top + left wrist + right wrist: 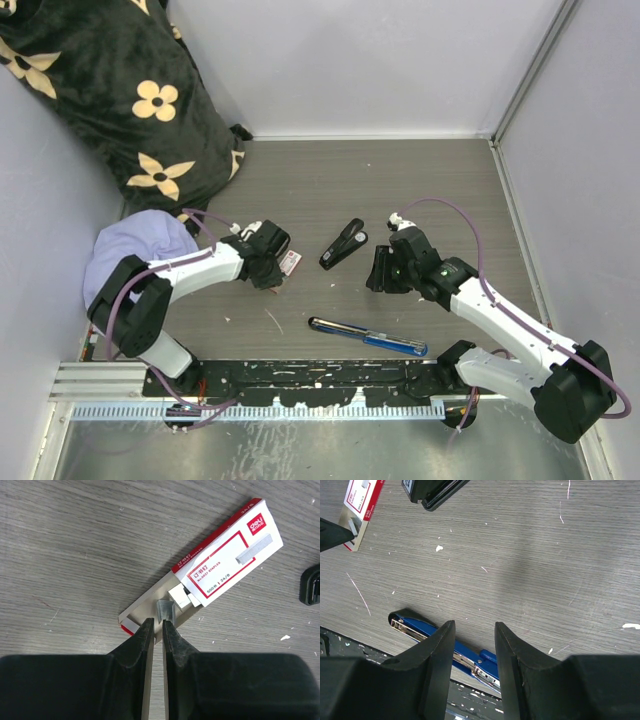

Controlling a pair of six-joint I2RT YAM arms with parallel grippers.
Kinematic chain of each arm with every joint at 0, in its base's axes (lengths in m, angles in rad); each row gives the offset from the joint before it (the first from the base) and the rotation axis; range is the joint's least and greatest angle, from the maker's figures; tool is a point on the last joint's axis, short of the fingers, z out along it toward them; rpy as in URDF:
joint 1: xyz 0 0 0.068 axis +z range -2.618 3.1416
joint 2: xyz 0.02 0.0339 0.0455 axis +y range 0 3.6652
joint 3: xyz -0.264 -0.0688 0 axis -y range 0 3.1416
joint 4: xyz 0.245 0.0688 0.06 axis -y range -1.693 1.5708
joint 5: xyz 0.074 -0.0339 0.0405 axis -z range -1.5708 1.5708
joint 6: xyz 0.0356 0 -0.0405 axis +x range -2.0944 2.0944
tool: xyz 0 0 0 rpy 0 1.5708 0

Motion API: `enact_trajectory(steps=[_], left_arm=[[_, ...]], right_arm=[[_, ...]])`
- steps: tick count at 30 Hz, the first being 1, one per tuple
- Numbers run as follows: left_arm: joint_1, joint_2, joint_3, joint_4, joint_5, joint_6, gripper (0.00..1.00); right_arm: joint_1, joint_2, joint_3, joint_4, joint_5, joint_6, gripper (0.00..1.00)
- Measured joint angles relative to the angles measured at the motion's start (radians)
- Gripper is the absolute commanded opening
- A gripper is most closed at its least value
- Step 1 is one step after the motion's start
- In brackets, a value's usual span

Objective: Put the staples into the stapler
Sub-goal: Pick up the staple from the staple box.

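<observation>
Now, staples box (225, 555) open, L-tool (157, 623) nipping strip (165, 609)

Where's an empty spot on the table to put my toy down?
The widest bare stretch of table is at the back, between the pillow and the right wall, beyond the black stapler. A smaller patch lies between the left arm and the blue stapler. The middle is crowded: left gripper, staples, black stapler and right gripper sit close together.

Black flowered cushion (110, 90) far left corner; lavender cloth (130, 255) just below.
</observation>
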Motion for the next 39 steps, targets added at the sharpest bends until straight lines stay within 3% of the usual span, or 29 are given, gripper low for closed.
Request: enact_trajectory(steps=[23, 39], left_arm=[[0.005, 0.029, 0.0, 0.033, -0.001, 0.019, 0.13], [0.006, 0.038, 0.0, 0.047, -0.001, 0.033, 0.03]], right_arm=[[0.0, 0.0, 0.0, 0.0, 0.0, 0.001, 0.44], [0.0, 0.0, 0.0, -0.001, 0.004, 0.004, 0.44]])
